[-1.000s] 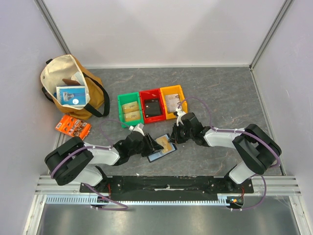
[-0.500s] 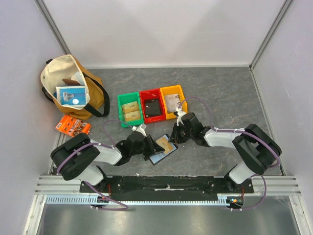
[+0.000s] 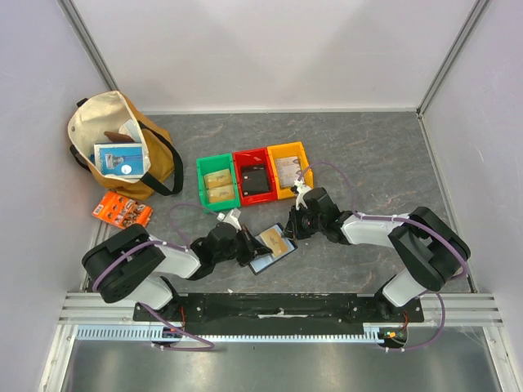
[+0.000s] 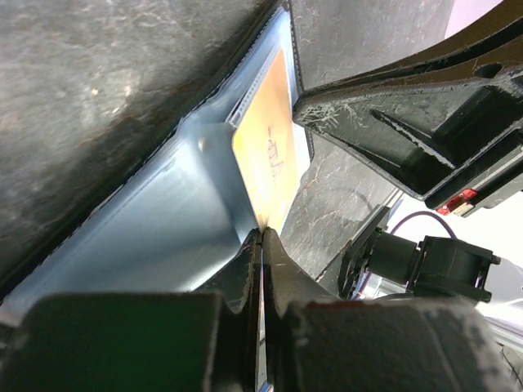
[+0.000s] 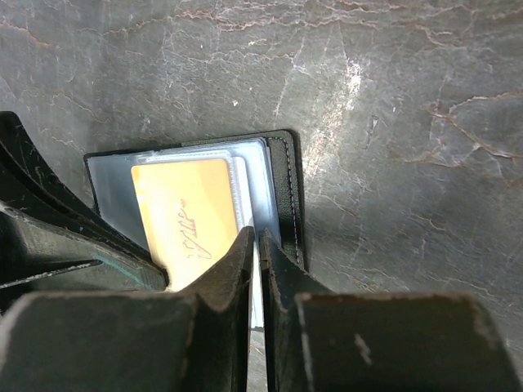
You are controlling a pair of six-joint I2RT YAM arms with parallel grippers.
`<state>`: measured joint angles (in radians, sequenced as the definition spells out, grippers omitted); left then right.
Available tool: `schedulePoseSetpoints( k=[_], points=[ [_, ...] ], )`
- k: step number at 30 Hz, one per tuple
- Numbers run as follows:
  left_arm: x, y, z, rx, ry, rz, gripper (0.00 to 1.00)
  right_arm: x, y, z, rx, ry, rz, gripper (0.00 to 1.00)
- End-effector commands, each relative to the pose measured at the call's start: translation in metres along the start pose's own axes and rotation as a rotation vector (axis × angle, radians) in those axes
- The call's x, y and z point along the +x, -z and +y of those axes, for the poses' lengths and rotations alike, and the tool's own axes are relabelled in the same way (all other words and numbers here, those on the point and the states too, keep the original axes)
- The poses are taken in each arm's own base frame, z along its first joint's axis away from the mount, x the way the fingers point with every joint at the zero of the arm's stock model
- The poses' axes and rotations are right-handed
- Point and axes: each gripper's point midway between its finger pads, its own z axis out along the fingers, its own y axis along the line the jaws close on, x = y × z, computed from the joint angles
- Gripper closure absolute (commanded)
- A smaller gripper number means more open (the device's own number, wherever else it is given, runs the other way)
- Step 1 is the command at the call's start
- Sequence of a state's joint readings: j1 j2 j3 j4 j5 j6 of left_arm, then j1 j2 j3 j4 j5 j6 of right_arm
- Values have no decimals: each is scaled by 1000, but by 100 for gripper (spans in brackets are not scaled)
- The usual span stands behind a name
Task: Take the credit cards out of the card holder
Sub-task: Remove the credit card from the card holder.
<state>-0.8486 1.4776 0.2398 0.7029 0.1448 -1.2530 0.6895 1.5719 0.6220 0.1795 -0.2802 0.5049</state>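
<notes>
On the grey tabletop (image 3: pixel 368 155) just ahead of the arm bases, the open card holder (image 3: pixel 272 249) lies between the left hand (image 3: pixel 252 244), pinched shut on the orange card (image 5: pixel 184 216) in its pocket, and the right hand (image 3: pixel 291 231), clamped on its panel edge.

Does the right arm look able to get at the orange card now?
Probably yes. The card lies exposed in the open holder, and the right gripper is pinched at the sleeve edge right beside it; nothing covers it.
</notes>
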Motion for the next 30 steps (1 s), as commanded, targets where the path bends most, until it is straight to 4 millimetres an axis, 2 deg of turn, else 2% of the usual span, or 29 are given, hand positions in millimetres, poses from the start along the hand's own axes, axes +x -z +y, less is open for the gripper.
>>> schedulePoseSetpoints(
  k=[1, 7, 13, 16, 21, 24, 27, 30],
  points=[
    [-6, 8, 0, -3, 37, -41, 98, 36, 3, -24, 85, -26, 108, 88],
    [-7, 17, 15, -58, 45, -69, 98, 36, 3, -25, 84, -29, 111, 88],
    [-7, 9, 11, -71, 19, -47, 98, 34, 4, -21, 72, -29, 108, 88],
    [-6, 6, 10, -71, 10, -34, 98, 26, 8, -13, 47, -19, 81, 86],
    [-5, 3, 11, -81, 7, -27, 98, -2, 21, 3, 14, 9, -4, 68],
    [-4, 3, 13, -88, 7, -19, 98, -18, 28, 14, -9, 34, -58, 61],
    [-5, 2, 12, -89, 9, -21, 98, -26, 31, 29, -81, 54, -72, 63],
    [-4, 2, 12, -90, 7, -18, 98, -23, 26, 41, -154, 42, -50, 71]
  ],
)
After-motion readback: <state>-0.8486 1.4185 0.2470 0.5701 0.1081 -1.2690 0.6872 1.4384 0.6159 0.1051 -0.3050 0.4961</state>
